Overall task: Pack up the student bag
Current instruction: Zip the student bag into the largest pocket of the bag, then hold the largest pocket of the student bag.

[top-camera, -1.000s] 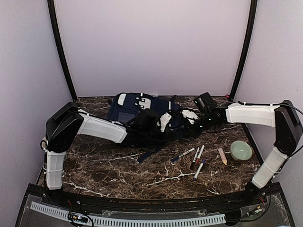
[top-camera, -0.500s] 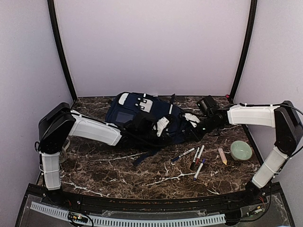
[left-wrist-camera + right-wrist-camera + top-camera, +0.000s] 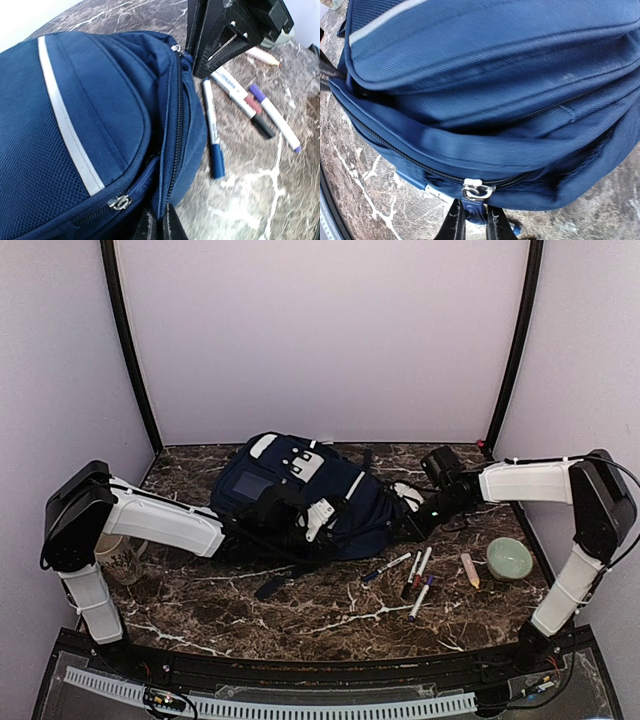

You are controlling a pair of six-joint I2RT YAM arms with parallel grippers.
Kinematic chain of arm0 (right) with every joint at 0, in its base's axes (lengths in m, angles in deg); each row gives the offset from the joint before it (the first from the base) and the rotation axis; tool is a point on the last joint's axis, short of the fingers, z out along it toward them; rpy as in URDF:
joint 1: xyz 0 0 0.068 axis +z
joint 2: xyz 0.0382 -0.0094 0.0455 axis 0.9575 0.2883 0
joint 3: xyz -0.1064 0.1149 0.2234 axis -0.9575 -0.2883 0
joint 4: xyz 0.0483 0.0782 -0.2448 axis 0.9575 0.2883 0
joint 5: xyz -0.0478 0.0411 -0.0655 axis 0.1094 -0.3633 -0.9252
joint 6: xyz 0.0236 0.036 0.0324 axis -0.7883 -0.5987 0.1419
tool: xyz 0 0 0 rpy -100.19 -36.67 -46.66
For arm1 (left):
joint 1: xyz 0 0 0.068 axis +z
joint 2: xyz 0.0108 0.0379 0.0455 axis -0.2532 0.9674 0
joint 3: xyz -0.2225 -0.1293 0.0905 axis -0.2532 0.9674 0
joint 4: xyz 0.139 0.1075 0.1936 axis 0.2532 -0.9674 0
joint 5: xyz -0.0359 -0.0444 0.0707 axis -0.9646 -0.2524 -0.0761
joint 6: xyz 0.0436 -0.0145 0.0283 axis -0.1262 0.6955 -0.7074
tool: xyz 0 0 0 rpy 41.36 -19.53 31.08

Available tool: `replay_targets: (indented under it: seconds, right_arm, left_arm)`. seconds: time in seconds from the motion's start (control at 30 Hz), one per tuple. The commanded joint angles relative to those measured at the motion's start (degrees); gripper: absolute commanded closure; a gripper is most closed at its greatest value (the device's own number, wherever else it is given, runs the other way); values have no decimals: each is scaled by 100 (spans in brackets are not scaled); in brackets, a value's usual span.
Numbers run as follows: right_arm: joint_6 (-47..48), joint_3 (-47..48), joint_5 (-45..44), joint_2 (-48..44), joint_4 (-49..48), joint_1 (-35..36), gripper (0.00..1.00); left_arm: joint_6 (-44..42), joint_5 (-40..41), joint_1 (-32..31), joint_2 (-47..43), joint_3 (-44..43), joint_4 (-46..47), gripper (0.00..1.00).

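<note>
The navy student bag (image 3: 285, 490) lies on its back mid-table, white stripe (image 3: 65, 127) on its front pocket; it fills the right wrist view (image 3: 495, 75). My left gripper (image 3: 318, 522) sits at the bag's near side and, in its own view (image 3: 160, 227), is shut on the fabric edge beside the main zipper (image 3: 175, 125). My right gripper (image 3: 408, 520) is at the bag's right end, shut (image 3: 475, 222) on the blue zipper pull tab (image 3: 477, 214) under the metal slider (image 3: 478, 190). The zipper looks closed around the slider.
Several markers (image 3: 418, 575) and a pencil-like crayon (image 3: 470, 570) lie right of the bag, also in the left wrist view (image 3: 212, 135). A green bowl (image 3: 510, 558) sits at far right. A mug (image 3: 122, 558) stands at the left by the left arm.
The bag has slid left and slightly toward the near edge, with both grippers holding it. The left arm has drawn back to the left; the right arm has stayed nearly where it was.
</note>
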State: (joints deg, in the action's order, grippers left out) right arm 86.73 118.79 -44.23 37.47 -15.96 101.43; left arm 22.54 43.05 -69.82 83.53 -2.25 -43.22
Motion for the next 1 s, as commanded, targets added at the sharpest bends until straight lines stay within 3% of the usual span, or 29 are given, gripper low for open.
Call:
replay_targets:
  seconds: [0.0,0.03,0.17,0.23,0.33,0.53,0.8,0.97]
  right_arm:
    - [88,191,184,229,141,-128,100]
    - [163,217,387,260,187,-70,100]
    - [356,269,972,390,322,76,100]
    - [407,302,1362,450,372,77,100]
    - [625,311,1936,478,508,82,100]
    - [746,151,2182,399,564,82,100]
    - [747,155,2227,436,644,73,100]
    - [659,130,2112,393,651,52,100]
  left_arm:
    - [-170,611,49,-577,190,-487,100]
    - [-207,685,49,-602,193,-553,98]
    - [-374,387,-127,-774,272,-321,60]
    - [-520,181,-299,-785,201,-59,51]
    - [-630,22,-392,-526,-225,-52,45]
    - [-866,-202,-399,289,-1037,-124,45]
    - [-1217,129,-391,1131,-1721,-121,46]
    - [-1354,301,-384,1371,-1798,-65,56]
